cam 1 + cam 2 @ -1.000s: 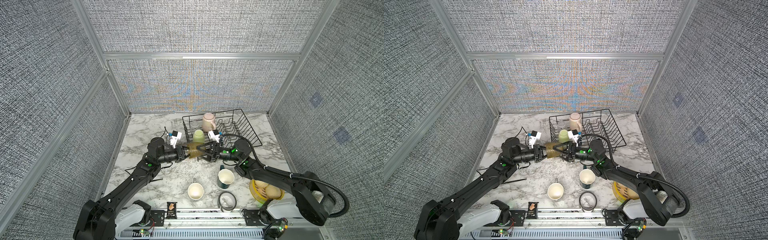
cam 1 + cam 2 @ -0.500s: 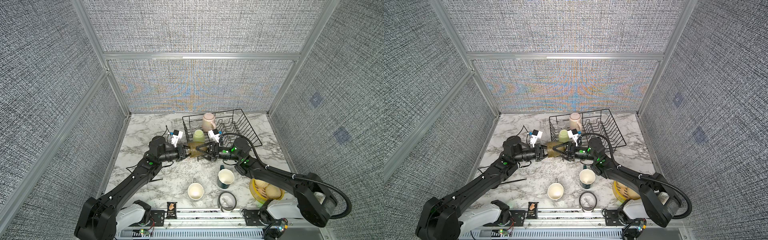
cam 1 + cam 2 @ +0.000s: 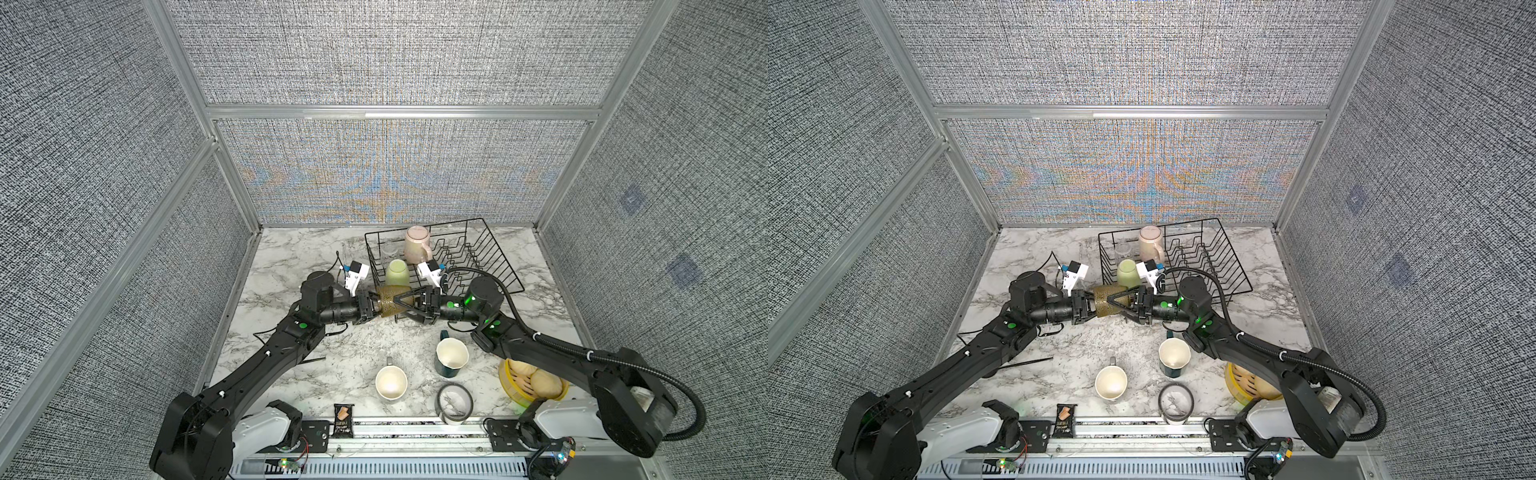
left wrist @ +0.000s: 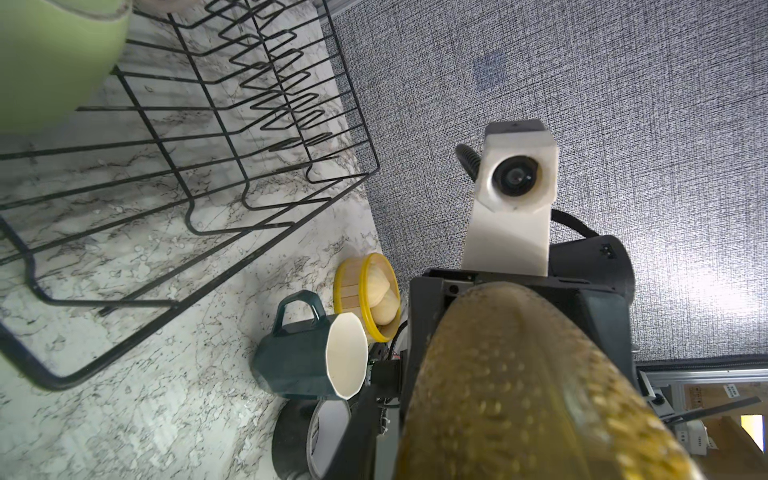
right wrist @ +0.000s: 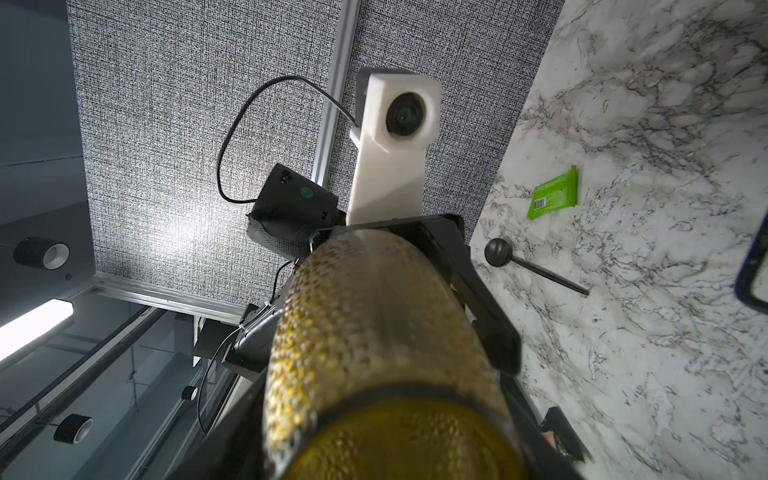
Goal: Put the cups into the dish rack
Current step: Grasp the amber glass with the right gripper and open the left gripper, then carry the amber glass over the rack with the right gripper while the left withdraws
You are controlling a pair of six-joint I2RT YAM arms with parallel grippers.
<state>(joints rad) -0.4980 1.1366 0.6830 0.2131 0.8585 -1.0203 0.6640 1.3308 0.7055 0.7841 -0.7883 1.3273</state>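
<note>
Tumbler (image 3: pixel 388 300): amber, dotted. Rack (image 3: pixel 494 266): black wire. Pink mug (image 3: pixel 415 245); pale green mug (image 3: pixel 396 272); dark teal mug (image 3: pixel 445 370), cream inside. Table (image 3: pixel 291 257): white marble, grey veins. Basket (image 3: pixel 506 384): yellow.

We see both top views bright and evenly lit from overhead, sharp throughout, with only faint soft shadows on the marble bench (image 3: pixel 291 257), rainbow moiré on the woven back wall (image 3: pixel 395 178), and straight frames bowing near the picture edges. In the wrist views, the amber tumbler (image 4: pixel 519 395) and pale green mug (image 4: pixel 50 62) blur close up. White glare blooms on the fabric wall (image 5: pixel 183 232) beside a glowing strip lamp (image 5: pixel 33 328).
</note>
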